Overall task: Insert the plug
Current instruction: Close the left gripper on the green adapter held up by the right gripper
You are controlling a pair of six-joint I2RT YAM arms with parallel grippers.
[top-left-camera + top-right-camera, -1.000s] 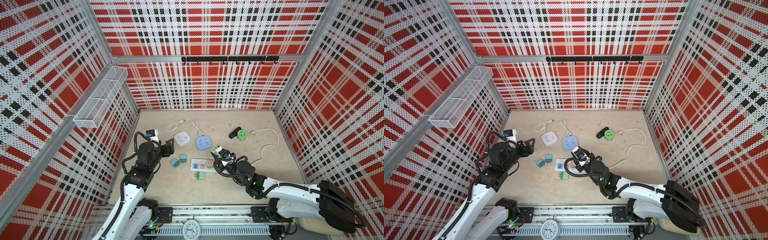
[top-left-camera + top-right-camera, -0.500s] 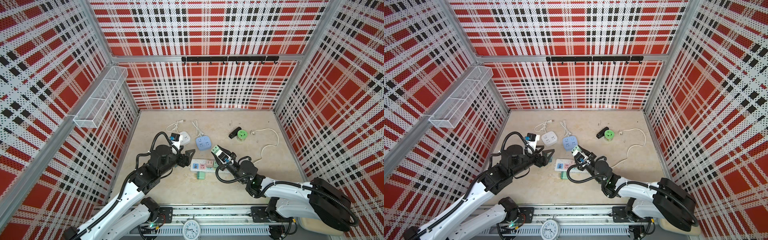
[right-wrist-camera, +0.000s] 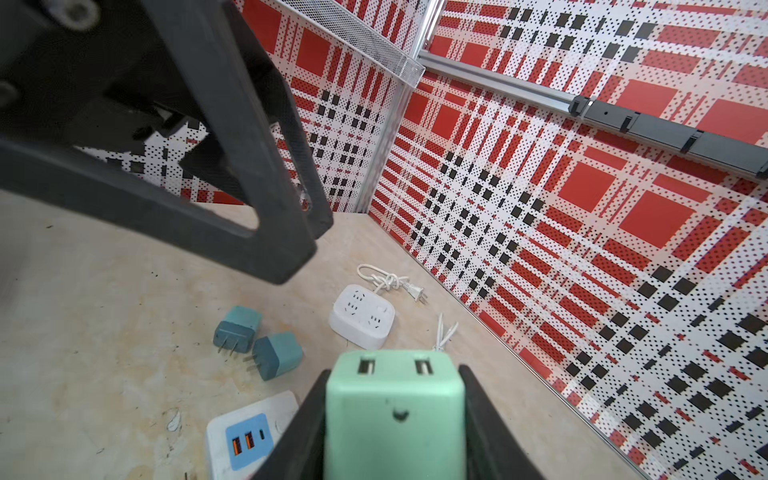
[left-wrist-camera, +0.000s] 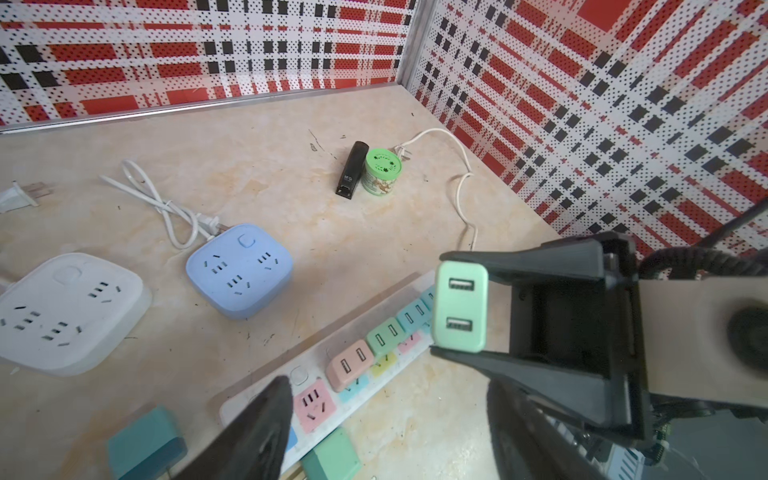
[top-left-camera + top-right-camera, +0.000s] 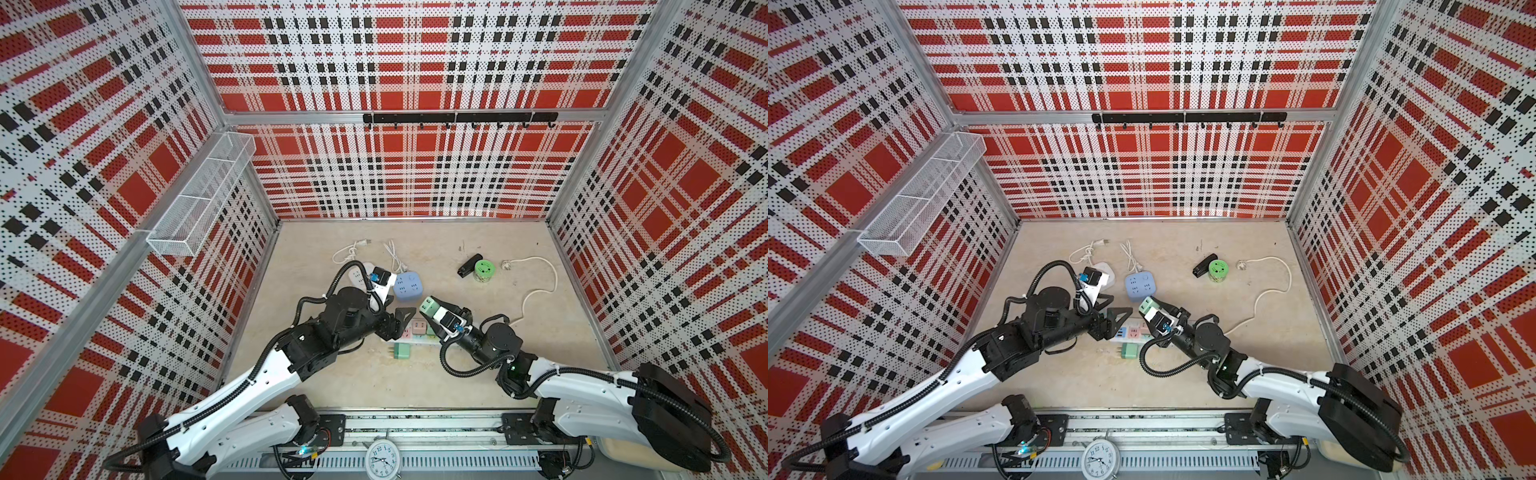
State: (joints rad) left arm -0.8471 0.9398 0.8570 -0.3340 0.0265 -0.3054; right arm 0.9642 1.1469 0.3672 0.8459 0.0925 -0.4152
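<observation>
Right gripper (image 5: 429,309) is clenched on the mint-green USB charger plug (image 4: 459,307), raised over the table. In a top view the pastel power strip (image 5: 409,332) lies at its 7 o'clock. The left gripper (image 5: 397,309), at 9 o'clock, gapes empty.

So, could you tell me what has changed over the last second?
The left arm swung from the left side in to the middle; its open left hand now hovers over the power strip's end, holding nothing. The right hand stayed shut on the green adapter, barely moving. Nothing else moved.
</observation>
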